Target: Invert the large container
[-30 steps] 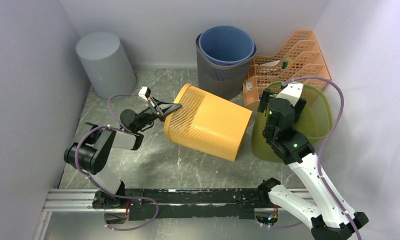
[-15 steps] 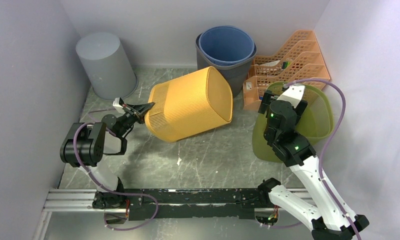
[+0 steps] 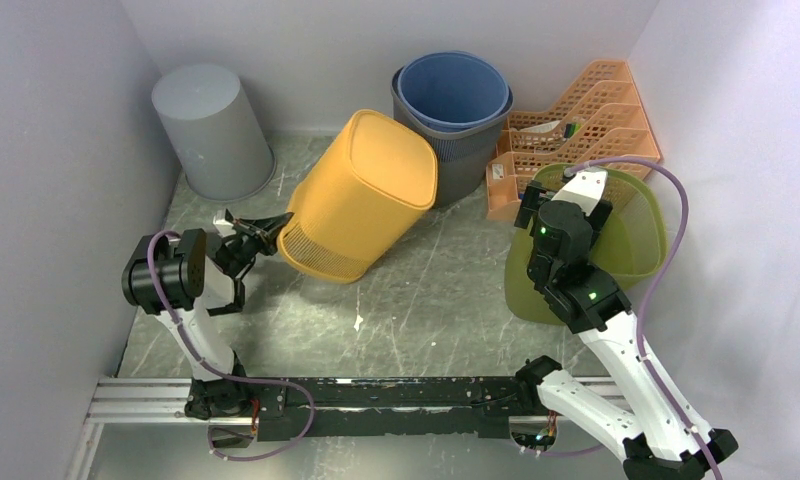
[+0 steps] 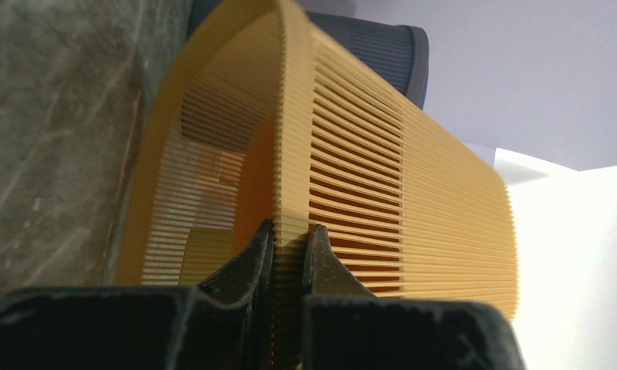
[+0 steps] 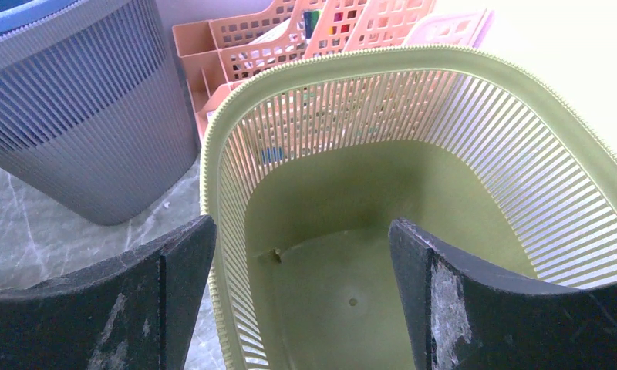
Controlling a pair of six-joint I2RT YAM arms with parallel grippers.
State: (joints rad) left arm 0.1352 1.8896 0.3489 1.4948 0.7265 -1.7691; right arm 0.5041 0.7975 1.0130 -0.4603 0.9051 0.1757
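The large orange slatted container (image 3: 361, 195) is tilted, its closed bottom up and to the back, its open mouth low at the front left near the table. My left gripper (image 3: 272, 226) is shut on its rim. In the left wrist view the two fingers (image 4: 247, 266) pinch the orange rim (image 4: 290, 154) between them. My right gripper (image 3: 566, 205) is open and empty, hovering over the rim of the green basket (image 3: 631, 240); its wrist view looks down into the green basket (image 5: 344, 293), one finger inside the wall and one outside.
A grey upturned bin (image 3: 211, 130) stands at the back left. A dark grey bin holding a blue bin (image 3: 454, 95) stands at the back centre, touching the orange container. An orange file rack (image 3: 576, 115) stands at the back right. Walls close in on three sides.
The orange container has swung from lying on its side to steeply tilted with its bottom up. My left gripper has moved down and left with the rim. The right arm has not moved.
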